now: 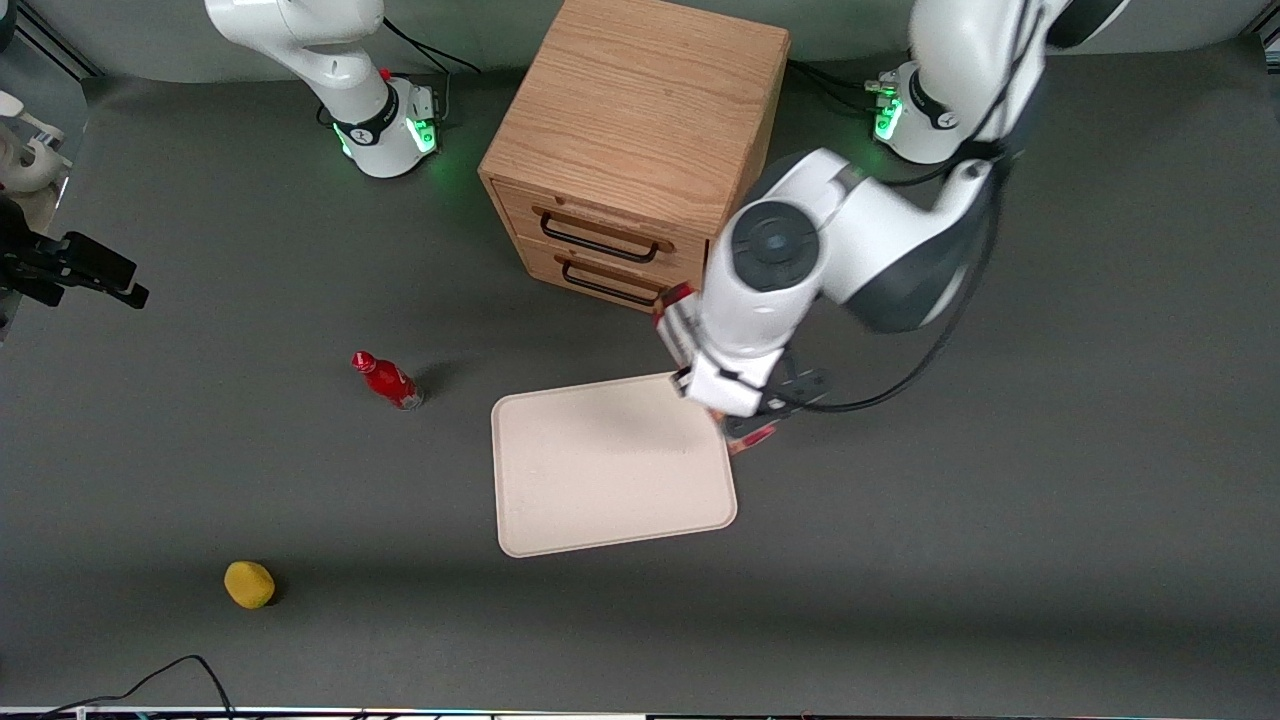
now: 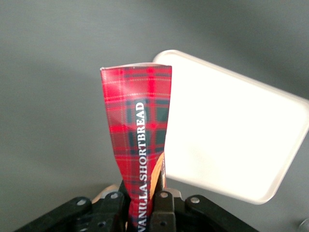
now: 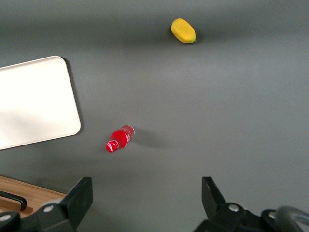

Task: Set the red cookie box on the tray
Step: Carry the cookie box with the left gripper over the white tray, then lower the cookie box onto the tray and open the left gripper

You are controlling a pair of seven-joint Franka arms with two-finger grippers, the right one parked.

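1. The tool [image 2: 145, 205] is pinched tight around the middle of the red cookie box [image 2: 140, 140].
2. The box is up in the air, over the edge of the tray [image 1: 610, 470] at the working arm's side.
3. The tray lies flat on the table [image 1: 1000, 560], in front of the wooden drawers [image 1: 625, 150].
4. A small red bottle [image 1: 388, 380] and a yellow thing [image 1: 249, 584] sit toward the parked arm's end.

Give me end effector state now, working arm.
Left end effector: closed on the red cookie box, carried in the air at the tray corner nearest the drawers.
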